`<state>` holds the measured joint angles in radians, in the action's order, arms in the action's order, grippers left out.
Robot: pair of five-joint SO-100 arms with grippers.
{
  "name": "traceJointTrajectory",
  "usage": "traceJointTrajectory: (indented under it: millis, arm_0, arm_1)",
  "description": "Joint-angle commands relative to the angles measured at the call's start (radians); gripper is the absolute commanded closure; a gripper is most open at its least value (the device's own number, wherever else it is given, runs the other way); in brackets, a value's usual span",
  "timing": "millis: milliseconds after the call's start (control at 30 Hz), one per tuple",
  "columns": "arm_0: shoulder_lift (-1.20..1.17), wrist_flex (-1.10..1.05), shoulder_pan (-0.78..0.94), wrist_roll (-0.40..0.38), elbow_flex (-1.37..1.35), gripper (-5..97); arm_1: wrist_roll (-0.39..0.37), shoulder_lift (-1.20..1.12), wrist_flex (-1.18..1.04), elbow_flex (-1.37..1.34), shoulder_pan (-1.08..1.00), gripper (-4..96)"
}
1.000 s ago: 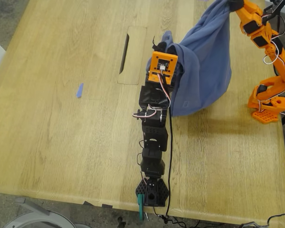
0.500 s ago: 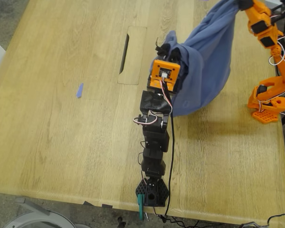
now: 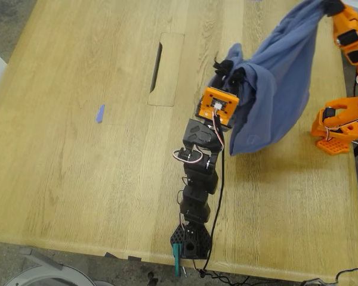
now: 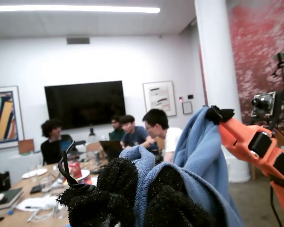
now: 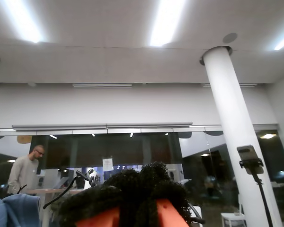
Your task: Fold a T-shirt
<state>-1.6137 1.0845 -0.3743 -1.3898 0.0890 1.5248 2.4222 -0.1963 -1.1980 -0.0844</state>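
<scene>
T-shirt point(image 3: 280, 83) of slate-blue cotton, lifted off the desk point(image 3: 77, 167) and stretched between two grippers, hanging bunched in the air toward the exterior view's right, lowest fold just above the wood. My first gripper point(image 3: 230, 68), on the black arm rising from the near edge of the desk, jaws closed on one bunch of the cloth; same blue fabric wrapped over its fuzzy black fingers point(image 4: 118, 182) in the first wrist view. My second gripper point(image 3: 331, 6), on the orange arm at the exterior view's upper right, clamped on the other end, up high. Small blue scrap point(image 3: 99, 113) lying apart toward the exterior view's left.
</scene>
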Motion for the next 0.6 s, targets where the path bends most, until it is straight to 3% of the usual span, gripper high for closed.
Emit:
traceJointTrajectory:
  millis: [0,567]
  arm_0:
    - [-0.129,-0.035,-0.035,0.008,0.081,92]
    - [-0.146,0.040,-0.115,-0.003,0.186,92]
  arm_1:
    - [-0.005,0.051,-0.031,0.017,0.015,91.3]
    - [-0.011,0.101,-0.202,0.089,0.046,91.3]
